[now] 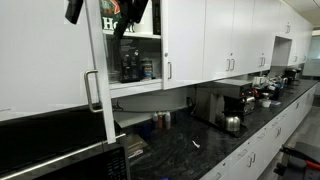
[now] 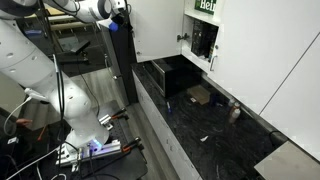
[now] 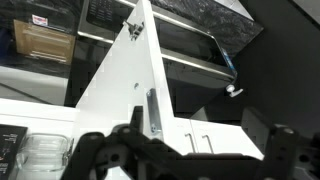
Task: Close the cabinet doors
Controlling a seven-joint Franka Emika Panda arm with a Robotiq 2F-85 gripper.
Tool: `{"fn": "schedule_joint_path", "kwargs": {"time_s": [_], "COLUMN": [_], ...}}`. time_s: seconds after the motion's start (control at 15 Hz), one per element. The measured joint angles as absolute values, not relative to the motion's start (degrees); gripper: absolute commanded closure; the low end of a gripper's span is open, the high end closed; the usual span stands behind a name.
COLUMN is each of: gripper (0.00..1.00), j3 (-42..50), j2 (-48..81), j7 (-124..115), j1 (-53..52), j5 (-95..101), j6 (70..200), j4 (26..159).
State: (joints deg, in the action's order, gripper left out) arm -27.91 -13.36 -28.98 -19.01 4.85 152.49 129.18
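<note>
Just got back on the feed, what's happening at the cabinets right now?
The Panda arm's gripper is up at an upper cabinet door that stands swung wide open. In the wrist view the door's edge and silver bar handle show between the open jaws. The door is not closed yet.

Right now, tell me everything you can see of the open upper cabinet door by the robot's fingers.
The open door is a tall, flat white panel, smooth-looking, swung out from the cabinet above the black countertop, so an exterior view shows it nearly edge-on. A slim vertical silver bar handle sits near its free edge. The door hangs upright, leaving the cabinet interior exposed. In the wrist view the dark fingers are spread close to its free side edge; whether they touch it cannot be told.
</note>
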Motion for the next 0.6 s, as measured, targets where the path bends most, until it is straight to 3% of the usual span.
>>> {"fn": "schedule_joint_path", "kwargs": {"time_s": [0.6], "gripper": [0.0], "j3": [-31.85], "j2": [-13.3], "j7": [-46.18], "j1": [-13.9], "j5": [24.19], "j6": [160.1], "j4": [131.47]}}
